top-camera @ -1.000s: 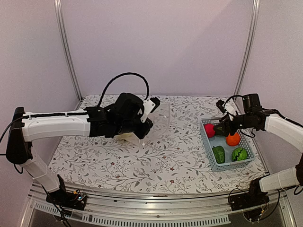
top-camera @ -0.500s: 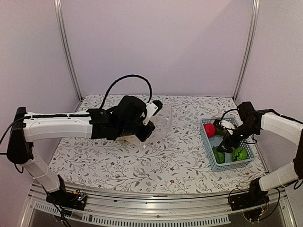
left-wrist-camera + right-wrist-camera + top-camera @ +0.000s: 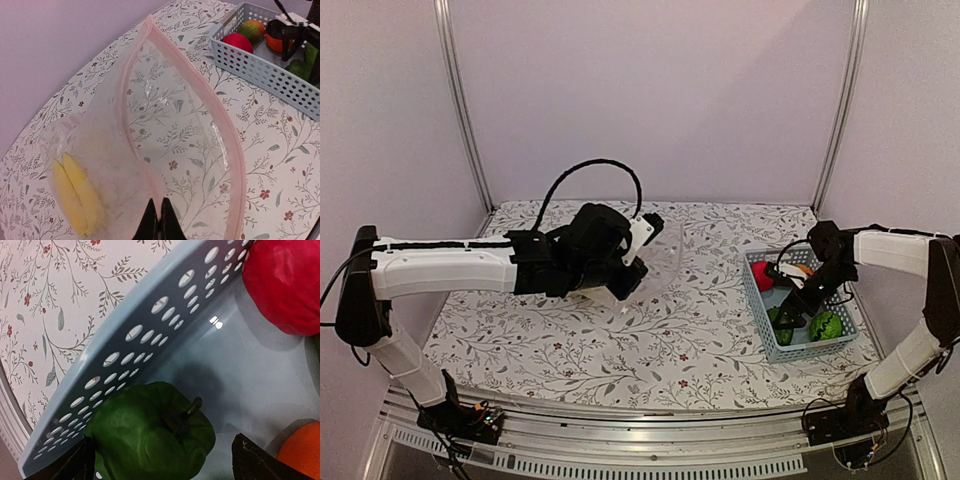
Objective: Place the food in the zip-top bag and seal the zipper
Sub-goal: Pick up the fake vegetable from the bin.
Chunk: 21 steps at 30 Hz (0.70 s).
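Observation:
My left gripper (image 3: 159,221) is shut on the pale pink zipper (image 3: 131,145) of the clear zip-top bag (image 3: 170,115) and holds its mouth open above the table. Yellow bananas (image 3: 75,200) lie inside the bag. The bag (image 3: 665,255) and the left gripper (image 3: 628,276) sit left of centre in the top view. My right gripper (image 3: 167,465) is open inside the blue basket, one finger on each side of the dark green piece (image 3: 150,435). The red apple (image 3: 285,285) and the orange (image 3: 300,450) lie beside it. The mango (image 3: 251,29) lies at the basket's far end.
The light blue lattice basket (image 3: 757,305) stands at the right of the flowered table, with the striped green ball (image 3: 826,325) in its near right corner. The basket's perforated wall (image 3: 150,340) runs close to my right gripper's left finger. Metal frame posts stand at the back corners.
My right gripper has swung from the basket's far end down into the basket and now straddles the dark green piece. The left arm and the bag have barely moved.

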### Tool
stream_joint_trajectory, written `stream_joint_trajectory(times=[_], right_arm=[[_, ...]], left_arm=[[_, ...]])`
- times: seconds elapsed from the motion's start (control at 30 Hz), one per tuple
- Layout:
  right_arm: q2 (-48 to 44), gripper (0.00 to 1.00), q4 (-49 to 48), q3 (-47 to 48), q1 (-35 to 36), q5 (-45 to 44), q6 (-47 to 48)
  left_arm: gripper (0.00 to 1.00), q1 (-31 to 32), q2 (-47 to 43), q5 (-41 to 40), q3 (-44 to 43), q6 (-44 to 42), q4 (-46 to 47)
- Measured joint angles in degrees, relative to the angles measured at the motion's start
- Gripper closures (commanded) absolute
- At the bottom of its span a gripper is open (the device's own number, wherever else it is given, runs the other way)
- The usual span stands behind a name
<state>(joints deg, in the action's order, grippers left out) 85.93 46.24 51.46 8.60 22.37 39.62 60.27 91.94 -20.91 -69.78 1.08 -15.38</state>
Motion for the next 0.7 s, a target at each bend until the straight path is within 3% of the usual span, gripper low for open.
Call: stream_joint_trajectory(times=[0.2,0.4,0.7], right_arm=[[3.7,0.17,1.6,1.4,0.0,2.1,-0.2],[4.5,0.42,2.6,2.7,0.0,4.0,-0.9],[4.3,0.55,4.1,4.1,0.0,3.9,-2.4]], left_arm=[[1.0,0.1,0.0,-0.5,0.0,-0.2,0.0],[1.0,0.1,0.0,-0.8,0.0,-0.5,0.0],[1.0,0.3,0.0,-0.8,0.0,-0.5,-0.1]])
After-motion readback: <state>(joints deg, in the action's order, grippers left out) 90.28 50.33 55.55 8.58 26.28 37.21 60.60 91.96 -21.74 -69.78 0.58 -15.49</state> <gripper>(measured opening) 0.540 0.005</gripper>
